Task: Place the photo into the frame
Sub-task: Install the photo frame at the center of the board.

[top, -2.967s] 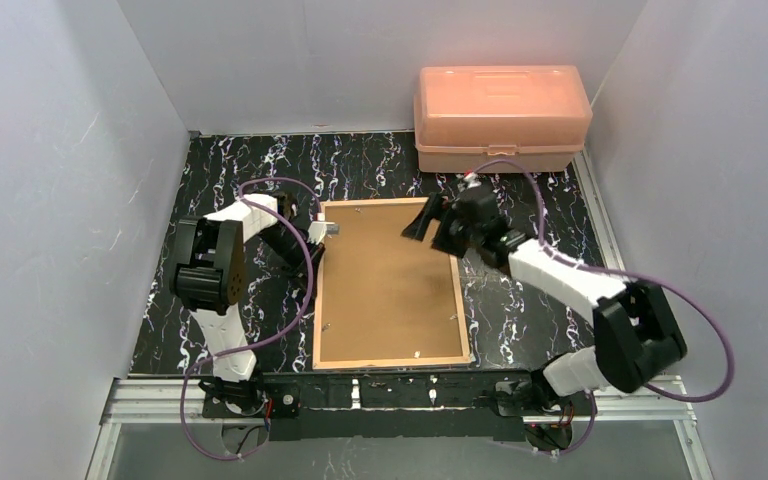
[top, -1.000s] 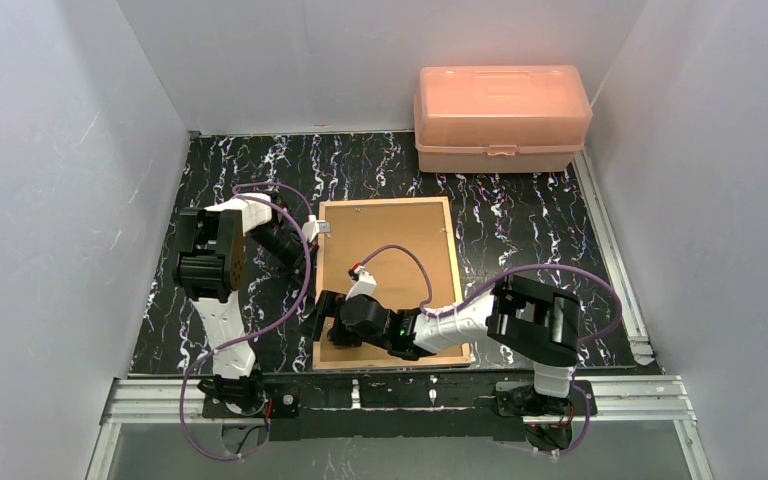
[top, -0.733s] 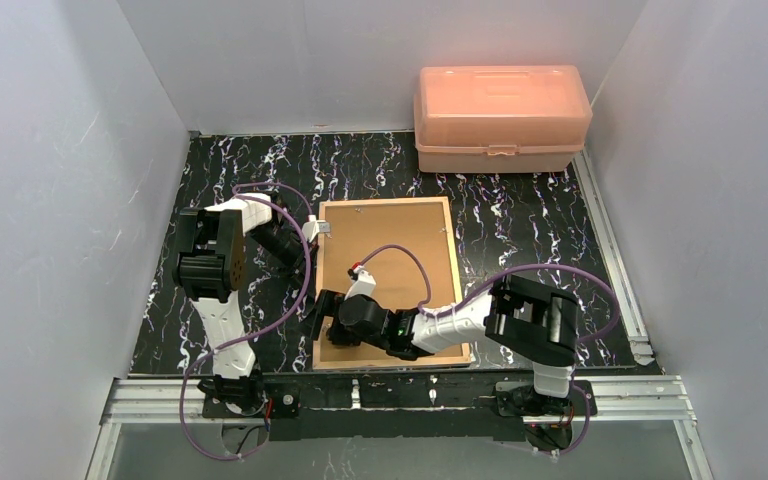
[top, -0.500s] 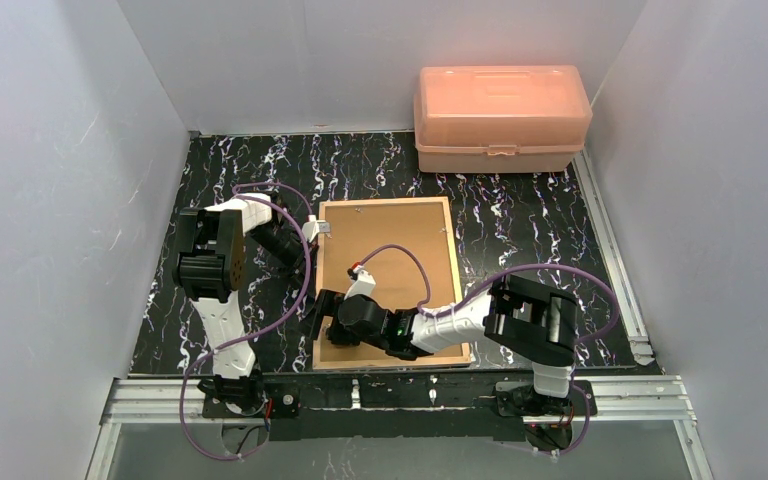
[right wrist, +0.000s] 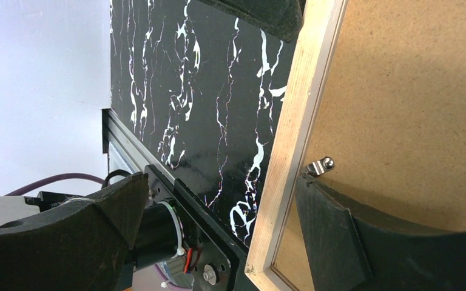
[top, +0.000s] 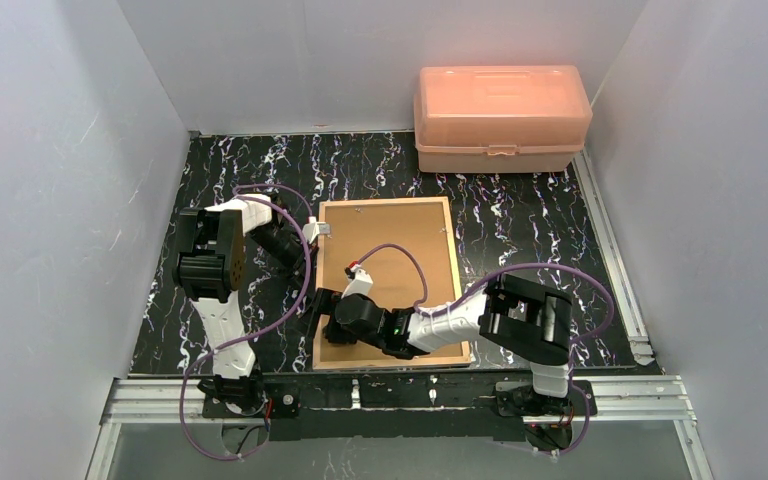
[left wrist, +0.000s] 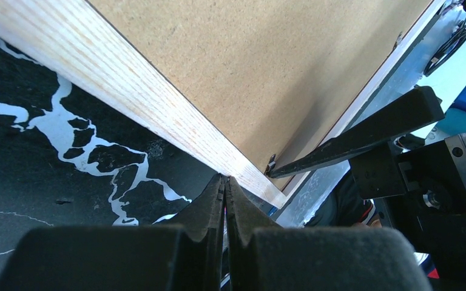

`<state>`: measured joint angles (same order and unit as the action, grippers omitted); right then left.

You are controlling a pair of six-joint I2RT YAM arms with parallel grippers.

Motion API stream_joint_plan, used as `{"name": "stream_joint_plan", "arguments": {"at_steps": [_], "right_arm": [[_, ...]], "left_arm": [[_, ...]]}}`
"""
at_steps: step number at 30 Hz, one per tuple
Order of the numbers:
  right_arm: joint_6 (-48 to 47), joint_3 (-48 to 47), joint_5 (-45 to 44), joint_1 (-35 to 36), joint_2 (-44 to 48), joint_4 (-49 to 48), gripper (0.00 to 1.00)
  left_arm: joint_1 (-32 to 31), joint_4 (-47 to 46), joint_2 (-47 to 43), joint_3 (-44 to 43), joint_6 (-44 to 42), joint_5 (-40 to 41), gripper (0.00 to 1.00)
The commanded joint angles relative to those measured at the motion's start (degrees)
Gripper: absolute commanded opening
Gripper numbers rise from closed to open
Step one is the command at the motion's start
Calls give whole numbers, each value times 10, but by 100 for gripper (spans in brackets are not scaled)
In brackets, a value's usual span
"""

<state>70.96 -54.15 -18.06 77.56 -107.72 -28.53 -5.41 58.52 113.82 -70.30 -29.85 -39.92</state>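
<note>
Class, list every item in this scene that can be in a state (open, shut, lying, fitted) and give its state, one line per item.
Frame: lying flat, wood back up.
Backing board: seated inside the frame.
Plastic box: lid shut.
Left gripper: fingers shut, holding nothing, at the frame's left rail.
Right gripper: fingers open, straddling the frame's left rail by its near corner.

Left arm and right arm have white link shells with chunky black joint housings. A purple cable loops along each arm. There is a small red spot near the right wrist. Fingers are matte black, wedge-shaped and tapering. The black base plate carries silver screws.
</note>
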Motion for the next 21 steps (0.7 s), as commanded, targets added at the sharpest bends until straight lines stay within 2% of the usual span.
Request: {"name": "stream_joint_plan", "arguments": {"at_steps": [1, 11, 15, 21], "right_arm": [[-3, -13, -17, -4, -15, 16, 99], [-14, -12, -2, -11, -20, -6, 98], [-42, -16, -2, -6, 11, 21, 99], [-14, 17, -33, 7, 43, 33, 98]], "left_arm": [[-1, -6, -11, 10, -19, 9, 0], [-1, -3, -15, 11, -20, 11, 0], [-1, -1, -21, 12, -21, 14, 0], [-1, 2, -19, 7, -19, 15, 0]]}}
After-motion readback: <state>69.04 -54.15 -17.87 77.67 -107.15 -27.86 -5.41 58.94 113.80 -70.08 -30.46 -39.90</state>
